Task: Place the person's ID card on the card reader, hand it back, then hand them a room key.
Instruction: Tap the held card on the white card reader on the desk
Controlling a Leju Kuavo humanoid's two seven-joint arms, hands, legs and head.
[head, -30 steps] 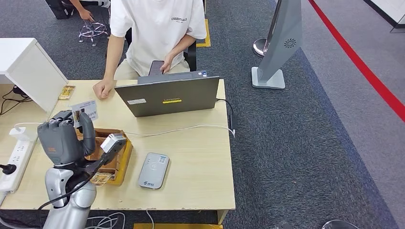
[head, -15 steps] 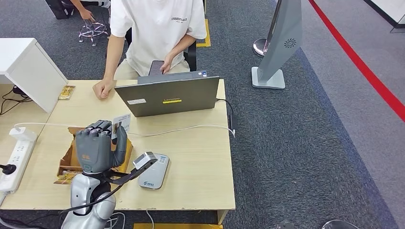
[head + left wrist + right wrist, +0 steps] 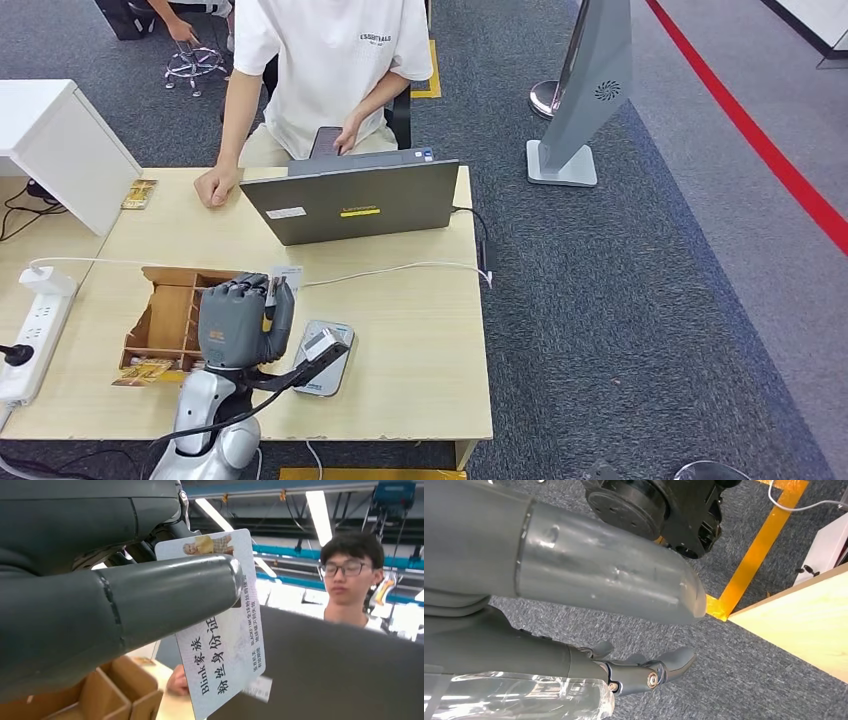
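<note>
Head view: a power strip (image 3: pixel 35 325) lay at the desk (image 3: pixel 420 330) edge, well to the left of my left hand (image 3: pixel 238 322). Just left of that hand sat the cardboard organiser (image 3: pixel 170 318), its compartments open upward. My left hand was raised over the desk, back toward the camera, thumb and fingers clamped on the ID card (image 3: pixel 288 277); the card's upper edge stood above my fingertips. The card reader (image 3: pixel 322 358) lay flat just right of and below that hand, apart from the card. Beyond my hand stood the laptop (image 3: pixel 352 203), with the person (image 3: pixel 325 70) seated behind it.

Left wrist view: my thumb (image 3: pixel 170 592) pressed across the ID card (image 3: pixel 225 640), printed face visible.

Right wrist view: my right hand (image 3: pixel 574 610) hung beside the desk corner above carpet, fingers apart, holding nothing.
</note>
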